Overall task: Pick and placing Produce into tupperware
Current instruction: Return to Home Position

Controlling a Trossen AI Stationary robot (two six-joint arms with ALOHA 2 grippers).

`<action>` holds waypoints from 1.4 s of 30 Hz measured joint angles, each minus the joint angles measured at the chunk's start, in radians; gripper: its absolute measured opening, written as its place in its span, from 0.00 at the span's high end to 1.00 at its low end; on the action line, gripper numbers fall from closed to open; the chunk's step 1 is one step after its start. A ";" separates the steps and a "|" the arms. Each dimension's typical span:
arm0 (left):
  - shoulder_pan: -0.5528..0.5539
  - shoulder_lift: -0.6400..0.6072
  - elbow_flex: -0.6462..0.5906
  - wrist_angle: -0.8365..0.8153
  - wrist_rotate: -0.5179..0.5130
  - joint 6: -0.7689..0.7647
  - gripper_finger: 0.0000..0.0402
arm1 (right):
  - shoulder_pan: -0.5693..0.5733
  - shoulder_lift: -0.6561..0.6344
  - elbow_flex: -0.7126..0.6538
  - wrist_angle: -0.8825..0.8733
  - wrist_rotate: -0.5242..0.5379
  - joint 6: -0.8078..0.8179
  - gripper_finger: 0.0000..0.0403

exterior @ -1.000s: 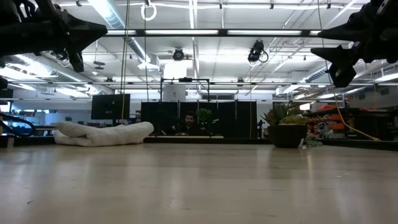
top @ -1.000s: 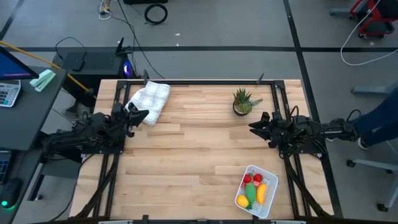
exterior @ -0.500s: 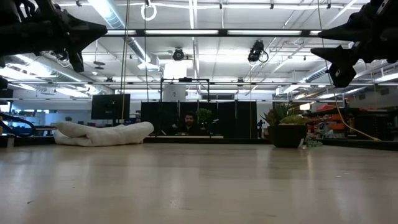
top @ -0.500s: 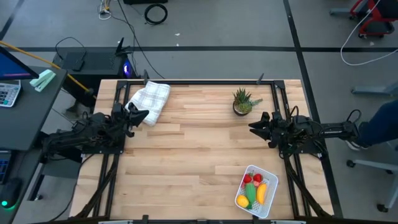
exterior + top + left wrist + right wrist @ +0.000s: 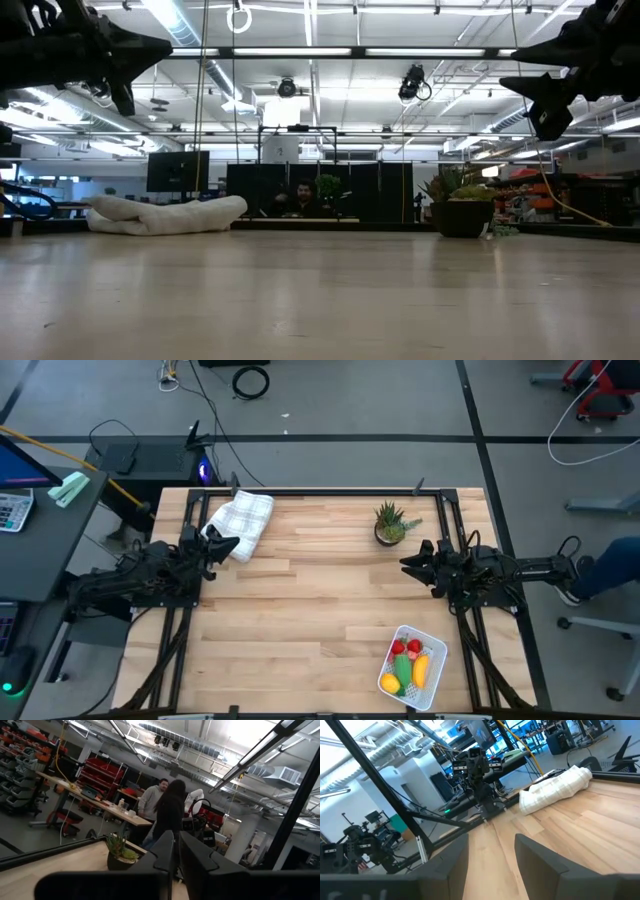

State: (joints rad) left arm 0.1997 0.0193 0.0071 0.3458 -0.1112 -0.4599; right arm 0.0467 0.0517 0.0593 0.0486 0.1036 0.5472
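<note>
The white tupperware (image 5: 432, 643) sits near the table's near right corner. The produce lies inside it: two red round pieces (image 5: 400, 648), a green oblong piece (image 5: 404, 670), a yellow banana (image 5: 421, 670) and a yellow-orange piece (image 5: 389, 683). My left gripper (image 5: 234, 544) (image 5: 176, 856) hovers shut at the table's left side, beside the white checked cloth. My right gripper (image 5: 404, 564) (image 5: 490, 865) hovers open at the right side, on the far side of the tupperware. Both are raised above the table in the low view. The low view does not show the tupperware.
A white checked cloth (image 5: 242, 520) (image 5: 165, 213) lies bunched at the far left. A small green spiky potted plant (image 5: 389, 523) (image 5: 460, 210) stands at the far right. People stand in the room beyond the table (image 5: 167, 812). A person's leg (image 5: 600, 565) shows right of the table.
Both arms have kept still. The foot of the person to the right of the table has moved a little toward the table.
</note>
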 joint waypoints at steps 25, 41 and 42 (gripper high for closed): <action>0.000 0.000 0.000 0.000 0.000 0.000 0.93 | 0.000 0.000 0.000 0.000 0.000 0.000 0.58; 0.000 0.000 0.000 0.000 0.000 0.000 0.92 | 0.000 0.000 0.000 0.000 0.000 0.000 0.58; 0.000 0.000 0.000 0.000 0.000 0.000 0.92 | 0.000 0.000 0.000 0.000 0.000 0.000 0.58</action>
State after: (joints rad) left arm 0.1993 0.0193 0.0067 0.3458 -0.1112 -0.4597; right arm 0.0467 0.0521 0.0597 0.0486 0.1032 0.5474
